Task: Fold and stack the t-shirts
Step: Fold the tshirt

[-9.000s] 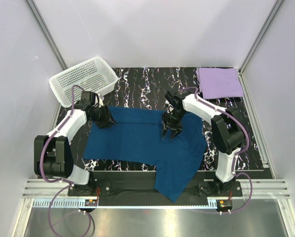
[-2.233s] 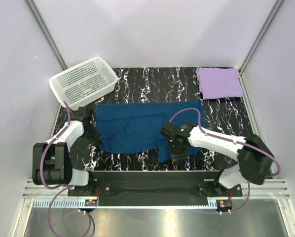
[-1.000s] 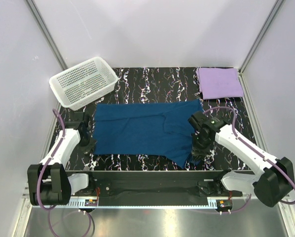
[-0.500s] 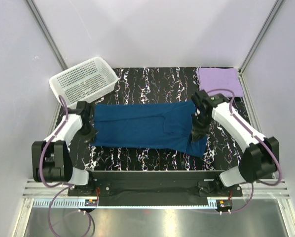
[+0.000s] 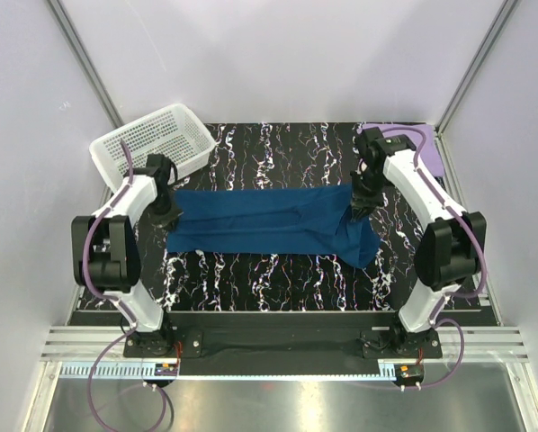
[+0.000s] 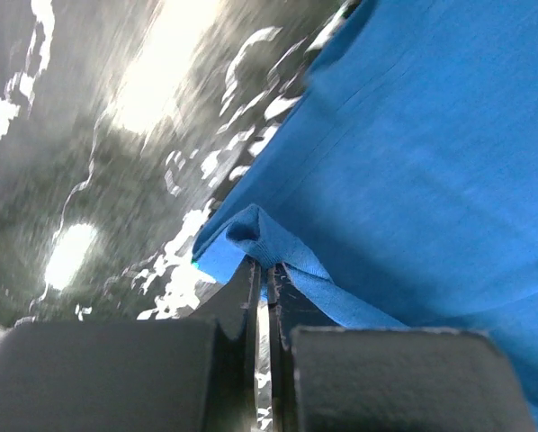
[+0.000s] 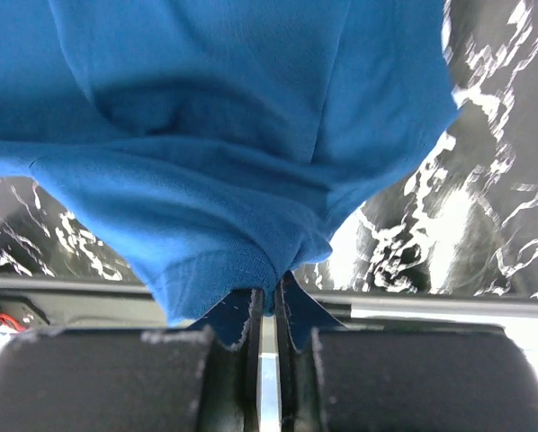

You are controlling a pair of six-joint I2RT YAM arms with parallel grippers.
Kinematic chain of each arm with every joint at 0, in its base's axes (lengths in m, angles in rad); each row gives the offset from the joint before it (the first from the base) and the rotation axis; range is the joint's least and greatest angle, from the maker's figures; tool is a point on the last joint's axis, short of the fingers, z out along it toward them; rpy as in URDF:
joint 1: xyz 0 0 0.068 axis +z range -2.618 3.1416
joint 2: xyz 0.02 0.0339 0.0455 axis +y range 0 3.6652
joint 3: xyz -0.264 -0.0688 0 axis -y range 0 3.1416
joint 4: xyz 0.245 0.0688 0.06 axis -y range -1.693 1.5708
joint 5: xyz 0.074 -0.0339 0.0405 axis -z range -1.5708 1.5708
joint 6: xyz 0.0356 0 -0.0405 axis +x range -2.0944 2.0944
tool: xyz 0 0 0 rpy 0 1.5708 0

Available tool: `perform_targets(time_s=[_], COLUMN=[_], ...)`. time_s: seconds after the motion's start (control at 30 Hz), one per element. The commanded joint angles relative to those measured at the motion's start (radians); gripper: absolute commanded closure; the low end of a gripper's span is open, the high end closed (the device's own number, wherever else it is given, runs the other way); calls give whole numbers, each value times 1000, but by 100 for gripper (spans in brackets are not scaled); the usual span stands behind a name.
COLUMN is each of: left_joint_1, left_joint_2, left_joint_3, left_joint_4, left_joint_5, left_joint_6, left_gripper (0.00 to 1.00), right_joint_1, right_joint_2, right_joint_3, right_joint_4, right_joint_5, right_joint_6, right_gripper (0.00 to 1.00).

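My left hand (image 6: 267, 270) — pinched tight on the blue t-shirt (image 5: 260, 225) | my right hand (image 7: 269, 292) — pinched its other end | shirt stretched between them

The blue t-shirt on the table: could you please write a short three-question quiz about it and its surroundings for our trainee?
1. True or false: the left tool is shut on the blue t-shirt.
2. Where does the white basket stand? A) far left corner B) far right corner C) on the shirt
3. What does the right tool hold?

Key: 1 true; 2 A; 3 the blue t-shirt, pinched at its edge.
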Motion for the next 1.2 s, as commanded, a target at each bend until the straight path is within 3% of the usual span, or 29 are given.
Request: perform_targets(time_s=[0.0,0.4,0.8,0.9,1.03,1.07,1.17], left_joint_1=[-4,-4,-4,-4,-2,-4,-2], left_joint_2=[62,177,226,238,240,234,164], left_joint_3=[89,212,261,272,298,313,322], left_joint_4=[-9,-39,-36,-37,-36,-36,-45], left_joint_5=[-26,-29,-14,-11,-8,-13,-66], left_joint_6=[35,51,51,52,64,67,81], left_gripper=[100,100,93,87,69,58,49], right_joint_1=[-25,-46,-77,-85,-86,-88,-89], right_joint_2=[49,206,281,305,336,347,385], right_joint_3=[95,207,277,290,311,322,377], right_joint_4=[-18,2,5,10,44,47,87], right_joint_5=[26,-3,2,2,-12,-14,0], right_joint_6=[-53,-78,-105,-107,-92,-87,-53], right_gripper=[100,100,100,99,93,92,93])
